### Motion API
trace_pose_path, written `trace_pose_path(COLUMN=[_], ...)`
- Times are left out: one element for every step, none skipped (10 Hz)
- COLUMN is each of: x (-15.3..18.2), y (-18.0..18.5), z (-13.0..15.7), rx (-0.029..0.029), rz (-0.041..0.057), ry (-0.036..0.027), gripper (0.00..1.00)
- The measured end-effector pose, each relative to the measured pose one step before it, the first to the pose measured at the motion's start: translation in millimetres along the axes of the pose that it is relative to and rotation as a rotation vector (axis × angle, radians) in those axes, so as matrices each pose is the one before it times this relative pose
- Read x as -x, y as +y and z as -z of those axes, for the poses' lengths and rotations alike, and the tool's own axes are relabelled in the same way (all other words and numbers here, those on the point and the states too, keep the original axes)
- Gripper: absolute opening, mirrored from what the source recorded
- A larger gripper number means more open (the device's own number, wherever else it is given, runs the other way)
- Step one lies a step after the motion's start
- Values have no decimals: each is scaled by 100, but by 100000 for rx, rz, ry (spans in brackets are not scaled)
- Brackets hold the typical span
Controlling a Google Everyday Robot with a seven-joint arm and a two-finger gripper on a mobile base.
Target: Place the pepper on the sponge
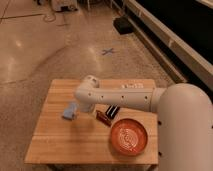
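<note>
A small blue sponge [70, 111] lies on the left part of the wooden table [55, 145]. A dark reddish-brown object [103, 117], probably the pepper, rests on the table near the middle, to the right of the sponge. My gripper [112, 111] is a white piece at the end of the white arm [125, 97]. It sits by the left end of that object and seems to touch it. The arm reaches in from the lower right, and its rounded joint [90, 86] bends above the sponge's right side.
An orange plate [129, 136] sits at the front right of the table, close to the reddish object. A small white item [132, 86] lies near the far edge. The table's edges drop to a polished floor [60, 45]. A dark box [123, 25] stands beyond.
</note>
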Motion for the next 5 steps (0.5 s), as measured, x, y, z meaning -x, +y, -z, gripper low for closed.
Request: trace_pose_path(x=[-456,-426,-448,-550,-535], y=[673,450,499,815,723], z=[-168,-59,-19,-1,-92], rx=[1708,1662,1399,1692,2076], rz=[529,108,-72,-619,-89], ry=[1401,940,873,733,528], gripper=[80,80,80,80,80])
